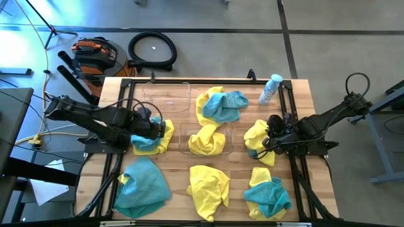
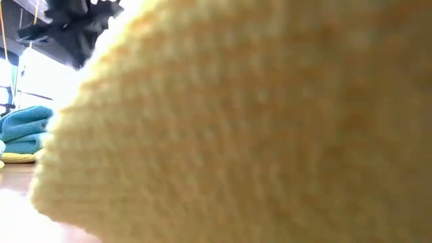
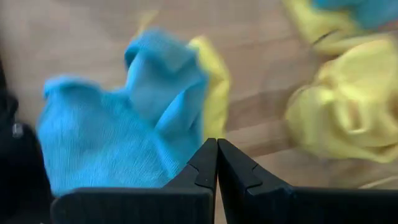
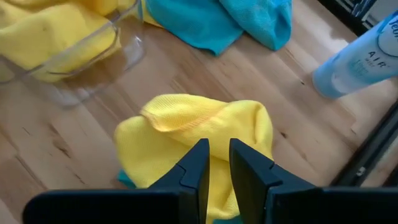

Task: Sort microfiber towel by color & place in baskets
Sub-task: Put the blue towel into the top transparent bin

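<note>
Where the table (image 1: 303,94) is seen from above, towel heaps are spread across it: a yellow-and-teal heap (image 1: 221,106) at the far middle, a yellow towel (image 1: 208,140) in the middle basket (image 1: 186,135), an empty basket (image 1: 165,98) beyond it, and a spray bottle (image 1: 270,89) at the far right. The left pincer (image 1: 165,129) is set over a teal-and-yellow heap (image 1: 150,141); the right pincer (image 1: 268,140) is set over a yellow heap (image 1: 259,140). In the low view, nearly everything is blocked by a yellow cloth (image 2: 256,128) close to the lens. In the left wrist view, the fingers are seen clenched together with nothing between them, above the teal towel (image 3: 118,137). In the right wrist view, the narrowly parted fingers are seen empty above the yellow towel (image 4: 199,134). The cloths are judged light, limp and clingy; a raised fold is best pinched, one layer only.
</note>
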You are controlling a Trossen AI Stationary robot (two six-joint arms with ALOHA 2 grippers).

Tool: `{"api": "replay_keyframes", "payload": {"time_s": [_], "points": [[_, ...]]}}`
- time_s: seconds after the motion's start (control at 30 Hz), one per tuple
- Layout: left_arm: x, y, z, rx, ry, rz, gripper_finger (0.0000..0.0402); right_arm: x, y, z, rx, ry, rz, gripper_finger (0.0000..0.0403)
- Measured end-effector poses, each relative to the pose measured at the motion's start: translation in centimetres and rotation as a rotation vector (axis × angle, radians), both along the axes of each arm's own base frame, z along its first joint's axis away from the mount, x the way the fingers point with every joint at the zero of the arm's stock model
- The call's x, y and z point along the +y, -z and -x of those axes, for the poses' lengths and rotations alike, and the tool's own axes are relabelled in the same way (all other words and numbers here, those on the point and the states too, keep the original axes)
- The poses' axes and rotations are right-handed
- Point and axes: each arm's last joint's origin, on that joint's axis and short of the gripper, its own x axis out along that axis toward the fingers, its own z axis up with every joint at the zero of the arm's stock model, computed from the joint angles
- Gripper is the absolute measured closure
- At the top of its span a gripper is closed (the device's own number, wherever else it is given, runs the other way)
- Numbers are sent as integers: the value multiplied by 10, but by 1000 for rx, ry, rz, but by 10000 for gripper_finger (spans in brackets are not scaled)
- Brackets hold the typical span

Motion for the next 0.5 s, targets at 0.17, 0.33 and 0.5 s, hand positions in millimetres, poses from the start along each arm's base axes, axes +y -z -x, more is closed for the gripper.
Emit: {"api": "replay_keyframes", "payload": {"time_s": [0.17, 0.33, 0.5], "points": [[-2, 28, 6, 40, -113, 48, 400, 0, 0, 0, 27, -45, 21, 347], [-2, 38, 6, 34, -125, 75, 374, 0, 0, 0, 45, -80, 38, 347], [0, 40, 5, 36, -133, 110, 318, 0, 0, 0, 49, -87, 41, 348]]}}
